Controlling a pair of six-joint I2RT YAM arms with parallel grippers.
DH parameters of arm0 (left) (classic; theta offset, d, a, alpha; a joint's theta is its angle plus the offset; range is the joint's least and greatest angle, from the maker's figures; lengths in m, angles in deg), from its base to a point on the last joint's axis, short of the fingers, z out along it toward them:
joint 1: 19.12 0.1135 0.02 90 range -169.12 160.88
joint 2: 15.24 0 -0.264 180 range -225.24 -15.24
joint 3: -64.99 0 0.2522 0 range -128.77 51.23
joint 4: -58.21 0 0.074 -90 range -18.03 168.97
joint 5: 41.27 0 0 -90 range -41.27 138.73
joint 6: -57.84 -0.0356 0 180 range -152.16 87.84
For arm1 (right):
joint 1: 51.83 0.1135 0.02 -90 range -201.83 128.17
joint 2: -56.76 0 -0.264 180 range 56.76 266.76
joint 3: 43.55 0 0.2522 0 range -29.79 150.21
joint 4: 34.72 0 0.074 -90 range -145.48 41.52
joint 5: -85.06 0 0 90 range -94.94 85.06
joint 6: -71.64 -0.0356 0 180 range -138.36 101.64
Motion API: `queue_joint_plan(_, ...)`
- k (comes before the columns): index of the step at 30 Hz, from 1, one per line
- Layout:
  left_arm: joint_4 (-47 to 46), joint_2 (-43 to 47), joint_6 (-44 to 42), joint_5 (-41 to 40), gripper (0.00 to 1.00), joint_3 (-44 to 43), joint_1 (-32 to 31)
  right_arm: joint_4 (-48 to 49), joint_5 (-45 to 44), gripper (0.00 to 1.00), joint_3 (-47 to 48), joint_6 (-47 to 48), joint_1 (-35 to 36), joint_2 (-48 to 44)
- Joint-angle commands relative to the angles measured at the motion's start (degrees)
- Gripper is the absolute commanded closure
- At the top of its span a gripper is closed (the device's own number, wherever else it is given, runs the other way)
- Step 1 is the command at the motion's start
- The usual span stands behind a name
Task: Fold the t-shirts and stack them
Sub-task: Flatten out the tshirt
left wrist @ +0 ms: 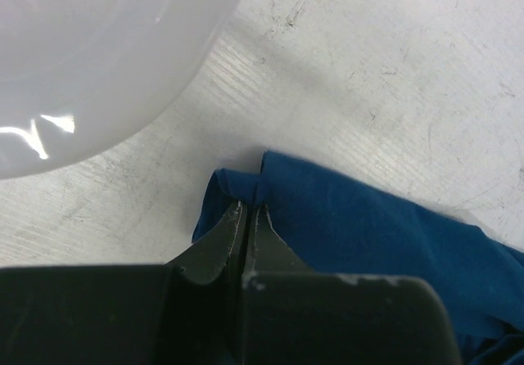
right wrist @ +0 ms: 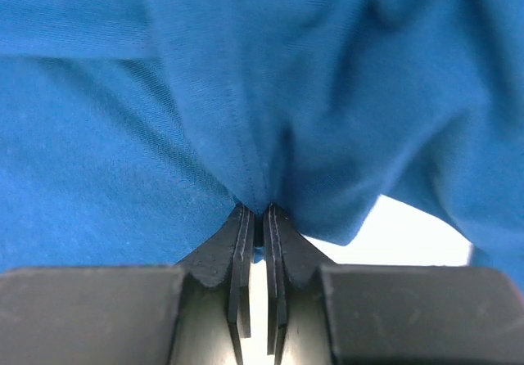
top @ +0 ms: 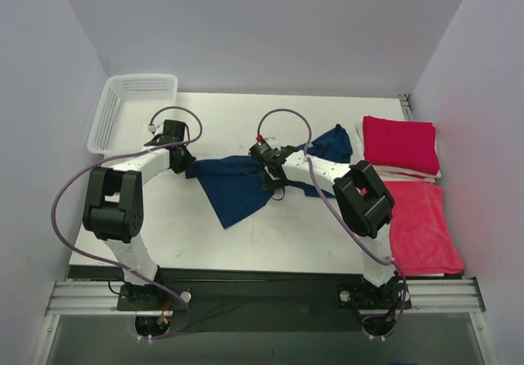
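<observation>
A navy blue t-shirt (top: 237, 185) lies rumpled across the middle of the table, with one part reaching back toward the right (top: 332, 142). My left gripper (top: 187, 167) is shut on the left corner of this t-shirt (left wrist: 246, 187), low on the table. My right gripper (top: 270, 177) is shut on a pinched fold of the same cloth (right wrist: 246, 136) near the shirt's middle; blue fabric fills its wrist view. A folded red t-shirt (top: 399, 142) sits at the back right, and another red t-shirt (top: 422, 226) lies flat in front of it.
A white mesh basket (top: 131, 111) stands at the back left, close behind the left gripper; its pale wall (left wrist: 98, 62) fills the upper left of the left wrist view. Grey walls enclose the table on three sides.
</observation>
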State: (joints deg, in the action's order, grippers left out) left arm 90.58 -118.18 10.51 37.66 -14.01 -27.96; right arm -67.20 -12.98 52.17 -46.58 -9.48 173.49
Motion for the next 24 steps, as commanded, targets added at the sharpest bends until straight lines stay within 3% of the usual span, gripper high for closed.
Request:
queue_joint_plan(1,-0.77,1.86,-1.02,-0.62,1.00,-2.00,0.67,-6.42,-7.25,1.00,-1.88,0.54,-0.60,-6.34)
queue_joint_plan(7,-0.24,3.44,-1.37,-0.36,1.00,-2.27,0.75,-7.21,-10.86,0.98,-2.85,1.95,-2.88,-13.88)
queue_joint_plan(13,-0.68,3.01,-1.37,0.87,1.00,-1.74,0.67,-7.21,-8.58,0.77,-2.68,2.48,-4.29,-13.64)
queue_joint_plan(24,-0.95,2.48,-1.89,1.67,1.00,-1.56,0.75,-6.42,-3.75,0.76,-0.92,1.68,-3.85,-10.29)
